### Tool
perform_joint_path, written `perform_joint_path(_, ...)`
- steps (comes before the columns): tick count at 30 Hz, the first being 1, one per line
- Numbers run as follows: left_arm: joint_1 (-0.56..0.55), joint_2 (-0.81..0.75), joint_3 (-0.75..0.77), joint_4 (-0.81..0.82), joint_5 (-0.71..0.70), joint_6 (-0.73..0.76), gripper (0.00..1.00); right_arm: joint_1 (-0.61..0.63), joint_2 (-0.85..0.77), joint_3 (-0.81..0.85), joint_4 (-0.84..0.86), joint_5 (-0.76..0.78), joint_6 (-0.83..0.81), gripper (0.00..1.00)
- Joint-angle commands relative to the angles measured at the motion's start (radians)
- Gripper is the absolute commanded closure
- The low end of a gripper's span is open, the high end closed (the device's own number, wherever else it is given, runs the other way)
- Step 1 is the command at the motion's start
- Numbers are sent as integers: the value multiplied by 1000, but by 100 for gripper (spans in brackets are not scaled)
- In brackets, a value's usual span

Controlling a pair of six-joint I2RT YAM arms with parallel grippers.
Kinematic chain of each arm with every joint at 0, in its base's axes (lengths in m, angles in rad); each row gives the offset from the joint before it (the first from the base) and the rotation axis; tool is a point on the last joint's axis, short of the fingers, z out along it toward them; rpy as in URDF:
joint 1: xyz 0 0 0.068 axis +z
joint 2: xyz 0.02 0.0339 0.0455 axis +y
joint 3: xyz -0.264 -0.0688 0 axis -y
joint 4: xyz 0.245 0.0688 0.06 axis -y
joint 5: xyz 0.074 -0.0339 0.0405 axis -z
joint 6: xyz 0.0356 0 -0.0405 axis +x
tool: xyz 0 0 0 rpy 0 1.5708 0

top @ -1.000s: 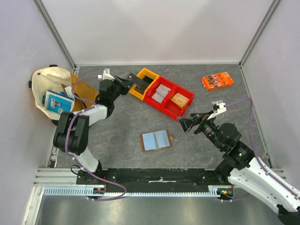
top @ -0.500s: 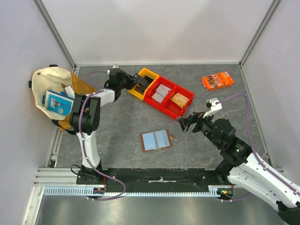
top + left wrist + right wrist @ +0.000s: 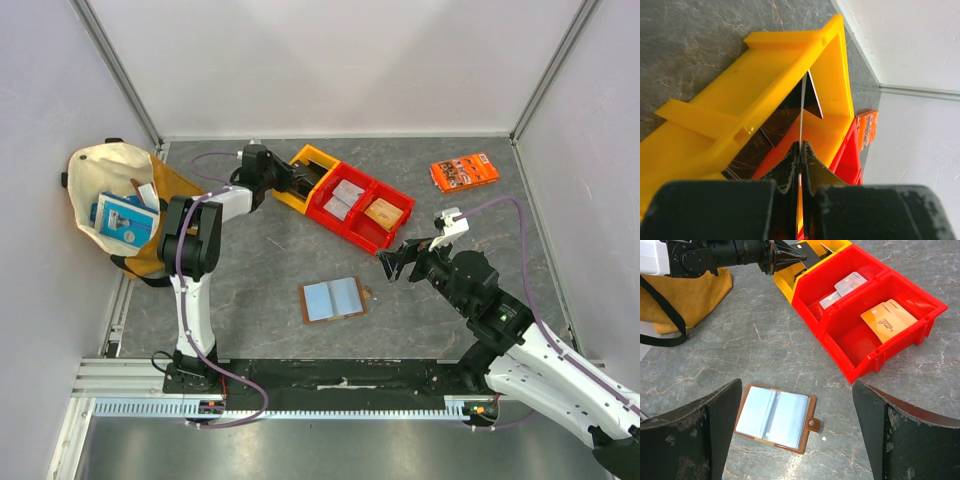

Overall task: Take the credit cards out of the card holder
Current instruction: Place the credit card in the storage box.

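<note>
Now your left arm has folded up tall behind the left claw over the last second, while the tips have stayed at the yellow bin. The jaws are still pinched fully together on a thin card, held edge-on and running straight ahead of the tips into the bin's open mouth. I judge this to be the delivery step, and letting go here should drop the card inside. Your right claw has drifted slightly forward and inward, and it remains spread as wide as it goes, gripping nothing. The holder has not moved: it lies flat and open on the table, just below and between that claw's two fingers in the wrist view, pale blue inside, tab toward the right finger. Ahead of the right claw sit the red bins, with grey-white cards in the farther one and an orange-gold card in the nearer. So several cards are already out. From here you cannot tell whether the holder's sleeves still hide another; they look flat, so check before you send the right claw down.
</note>
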Motion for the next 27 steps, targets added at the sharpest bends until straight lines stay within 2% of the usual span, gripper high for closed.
perform_joint_path(1, -12, 15, 33, -11, -30, -47, 96, -3, -2, 32, 31, 10, -17, 2)
perform_joint_path(4, -26, 5, 20, -5, -41, -75, 97, -3, -8, 32, 30, 8, -14, 2)
perform_joint_path(6, -32, -8, 10, -11, -73, -74, 94, -3, -10, 32, 30, 8, -12, 2)
perform_joint_path(10, -33, -11, 9, -28, -94, -83, 70, -3, -10, 37, 24, -4, -9, 2)
perform_joint_path(14, -32, -31, 7, -74, -119, -51, 53, -3, -18, 45, 16, -12, -5, 2)
perform_joint_path(17, -30, -72, -11, -114, -142, -15, 45, -3, -15, 60, -8, -15, -2, 2)
perform_joint_path(27, -29, -248, -120, -186, -159, 92, 41, -3, 4, 134, -108, -13, -20, 2)
